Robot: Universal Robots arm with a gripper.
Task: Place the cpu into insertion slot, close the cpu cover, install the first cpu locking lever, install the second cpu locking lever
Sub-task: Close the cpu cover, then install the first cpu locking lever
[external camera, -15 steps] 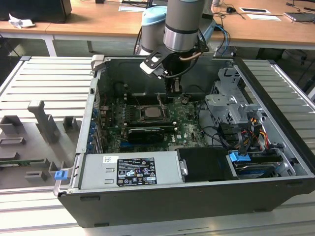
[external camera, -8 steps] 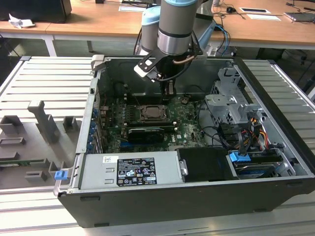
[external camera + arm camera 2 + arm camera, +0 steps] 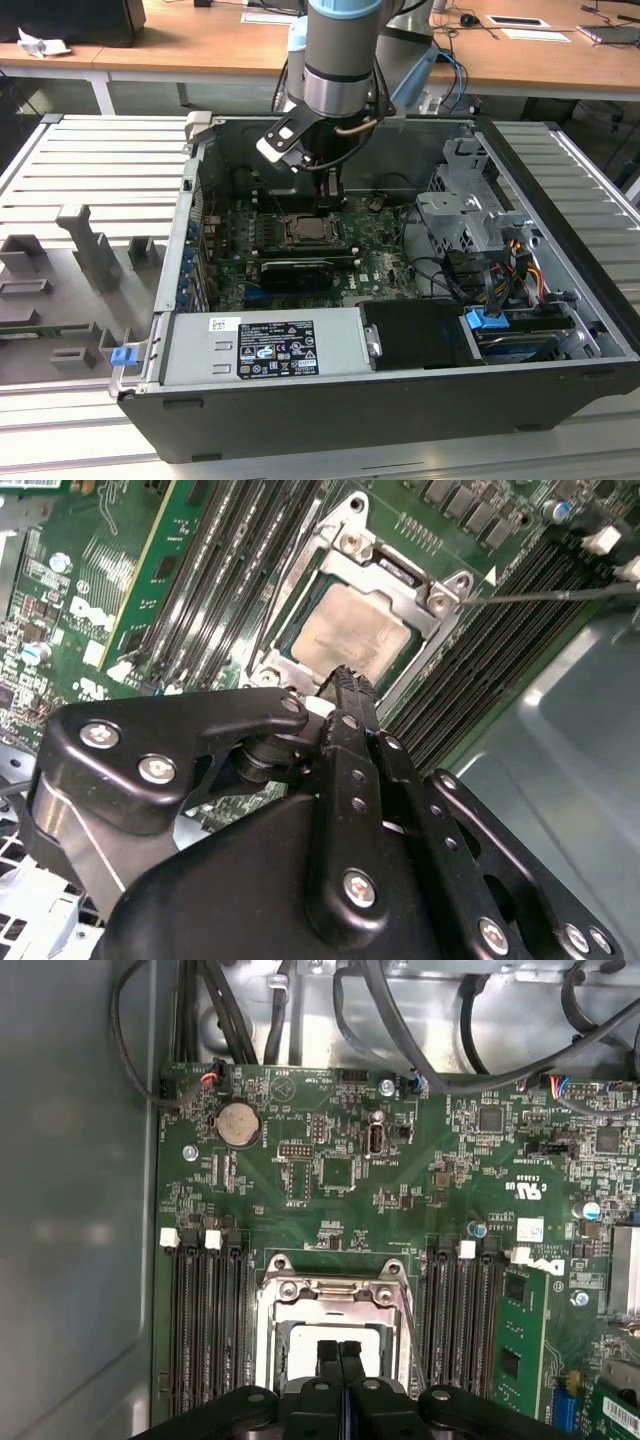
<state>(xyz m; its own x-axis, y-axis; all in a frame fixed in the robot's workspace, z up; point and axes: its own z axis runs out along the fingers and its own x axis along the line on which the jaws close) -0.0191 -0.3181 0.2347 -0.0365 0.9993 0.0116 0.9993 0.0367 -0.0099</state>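
Cpu (image 3: 350,630) lies flat directly beneath tips of closed end effector (image 3: 348,680).

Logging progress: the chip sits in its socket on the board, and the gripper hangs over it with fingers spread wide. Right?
No: the gripper has its fingers pressed together, as the first wrist view shows. The chip does sit in its socket, beneath it.

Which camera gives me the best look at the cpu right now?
The second wrist view: the cpu shows its beige face close up, framed by the cpu cover, just beyond the gripper. In the first wrist view the gripper hides part of it; the exterior view shows it small, beneath the arm.
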